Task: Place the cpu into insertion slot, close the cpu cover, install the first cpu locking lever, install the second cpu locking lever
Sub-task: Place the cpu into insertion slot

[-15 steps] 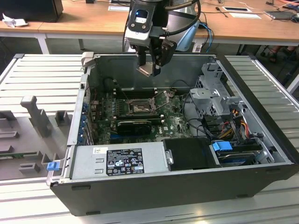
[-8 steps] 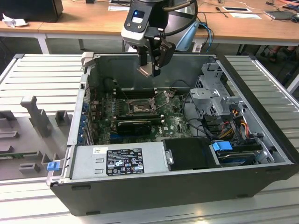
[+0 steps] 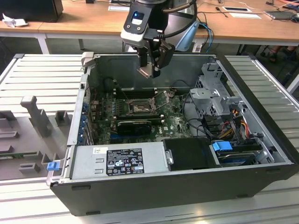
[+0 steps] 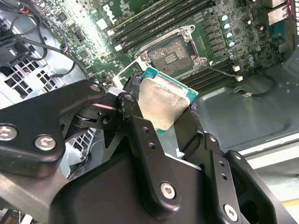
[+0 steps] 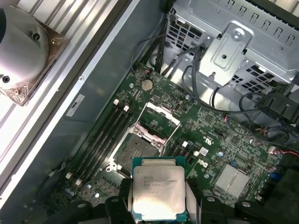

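- The cpu (image 5: 159, 189), a flat square chip with a dull silver top and a green edge, is held in the air above the insertion slot (image 5: 135, 151) and well clear of it. It has not yet been seated.
- The gripper (image 5: 159, 201) is clamped on the cpu. In the second wrist view its black fingers (image 4: 135, 116) press against two opposite edges of the chip (image 4: 163, 100).
- In the exterior view the gripper (image 3: 150, 65) hangs with the cpu (image 3: 145, 71) over the open computer case (image 3: 154, 191), higher than the insertion slot (image 3: 139, 108) and towards the case's back wall.
- The insertion slot lies open, and its dark centre inside the silver rim shows in the second wrist view (image 4: 170, 50).
- The cpu cover (image 5: 162, 112), a thin silver frame, is swung up off the slot and stands tilted at the slot's edge, on the side nearer the drive cage (image 5: 233, 42).
- Long black memory slots (image 5: 100, 140) run just beside the insertion slot on two opposite sides.
- A round coin battery (image 5: 147, 85) sits on the green board beyond the cover.
- Black cables (image 5: 187, 74) run from the drive cage down to the board, near the cover.
- A grey power supply (image 3: 119, 158) fills the case's front edge, well apart from the slot.
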`<state>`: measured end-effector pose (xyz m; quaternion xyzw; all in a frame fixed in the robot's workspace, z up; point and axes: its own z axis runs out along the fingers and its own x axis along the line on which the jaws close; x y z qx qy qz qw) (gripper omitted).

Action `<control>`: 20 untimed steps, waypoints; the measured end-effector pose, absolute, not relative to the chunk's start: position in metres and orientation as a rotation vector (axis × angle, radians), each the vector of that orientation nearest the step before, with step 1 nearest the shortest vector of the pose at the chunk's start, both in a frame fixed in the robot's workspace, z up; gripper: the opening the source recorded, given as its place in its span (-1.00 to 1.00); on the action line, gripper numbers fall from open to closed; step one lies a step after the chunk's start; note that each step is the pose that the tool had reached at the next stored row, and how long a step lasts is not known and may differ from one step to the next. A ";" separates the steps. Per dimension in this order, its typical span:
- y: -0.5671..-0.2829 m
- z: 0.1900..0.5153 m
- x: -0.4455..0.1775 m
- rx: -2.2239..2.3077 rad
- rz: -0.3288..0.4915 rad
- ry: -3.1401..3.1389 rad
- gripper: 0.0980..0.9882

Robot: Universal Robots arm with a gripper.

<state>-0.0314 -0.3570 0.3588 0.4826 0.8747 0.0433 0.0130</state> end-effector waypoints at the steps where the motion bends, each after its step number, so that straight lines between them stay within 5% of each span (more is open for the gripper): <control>1: -0.357 0.358 -0.031 1.504 0.135 2.725 0.00; 20: -0.357 0.354 -0.031 1.747 0.129 2.567 0.00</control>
